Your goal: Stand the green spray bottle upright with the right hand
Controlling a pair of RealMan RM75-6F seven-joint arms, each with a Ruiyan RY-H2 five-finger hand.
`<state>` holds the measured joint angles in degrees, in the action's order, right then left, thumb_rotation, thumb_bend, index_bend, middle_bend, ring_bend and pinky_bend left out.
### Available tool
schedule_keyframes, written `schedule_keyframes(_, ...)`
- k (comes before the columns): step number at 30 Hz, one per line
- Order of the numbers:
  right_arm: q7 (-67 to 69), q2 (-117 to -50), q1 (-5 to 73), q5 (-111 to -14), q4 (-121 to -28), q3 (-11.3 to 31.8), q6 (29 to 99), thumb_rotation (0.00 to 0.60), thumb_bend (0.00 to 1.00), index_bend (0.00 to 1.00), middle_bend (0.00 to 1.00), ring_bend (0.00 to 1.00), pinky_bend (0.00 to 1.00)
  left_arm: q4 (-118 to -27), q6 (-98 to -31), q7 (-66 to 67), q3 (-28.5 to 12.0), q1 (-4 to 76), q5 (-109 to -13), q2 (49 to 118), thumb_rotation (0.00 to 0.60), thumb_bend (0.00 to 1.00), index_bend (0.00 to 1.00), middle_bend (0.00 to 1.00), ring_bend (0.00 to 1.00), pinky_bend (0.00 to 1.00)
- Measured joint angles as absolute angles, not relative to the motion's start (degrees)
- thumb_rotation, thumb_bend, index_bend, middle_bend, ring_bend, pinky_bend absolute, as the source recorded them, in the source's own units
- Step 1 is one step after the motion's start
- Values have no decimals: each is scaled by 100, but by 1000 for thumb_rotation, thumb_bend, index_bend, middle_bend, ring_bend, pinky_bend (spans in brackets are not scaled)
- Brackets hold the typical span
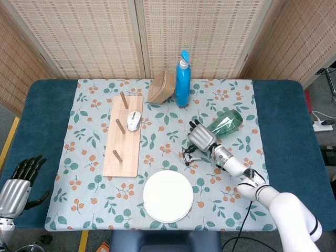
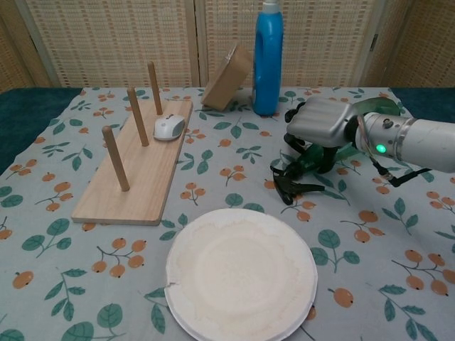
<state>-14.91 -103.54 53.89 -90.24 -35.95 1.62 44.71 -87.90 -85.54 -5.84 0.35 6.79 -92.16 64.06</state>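
The green spray bottle lies on its side on the floral cloth, right of centre, its black trigger head pointing toward the front left. My right hand sits over the bottle's neck, and in the chest view the right hand curls its dark fingers down around the neck of the green bottle. The bottle's body shows behind the hand. My left hand hangs off the table's front left corner, holding nothing, fingers apart.
A tall blue bottle and a tilted wooden box stand behind the green bottle. A wooden peg board with a white mouse lies left. A white plate sits at the front centre.
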Motion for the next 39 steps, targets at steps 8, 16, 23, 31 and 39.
schedule_keyframes(8, -1461, -10494, 5372, -9121, -3391, 106, 4806, 600, 0, 685, 523, 240, 234, -8775, -8570, -642, 49, 669, -9223, 6396, 600, 246, 0, 0, 0, 0)
schedule_keyframes(16, -1265, -10537, 5346, -9124, -3311, 119, 4989, 600, 0, 708, 539, 253, 234, -8764, -8539, -689, 64, 683, -9225, 6379, 600, 246, 0, 0, 0, 0)
schedule_keyframes(23, -875, -10361, 5271, -8798, -3783, 520, 5348, 600, 0, 745, 566, 265, 235, -8804, -8417, -665, 85, 731, -9218, 6374, 600, 246, 0, 0, 0, 0)
schedule_keyframes(31, -858, -9861, 5131, -8389, -4698, 978, 5688, 600, 0, 754, 573, 268, 235, -8826, -8398, -664, 114, 750, -9248, 6367, 600, 246, 0, 0, 0, 0)
schedule_keyframes(39, -566, -9425, 4925, -7969, -5835, 1506, 6207, 600, 0, 756, 575, 273, 235, -8873, -8373, -613, 150, 776, -9317, 6361, 600, 246, 0, 0, 0, 0)
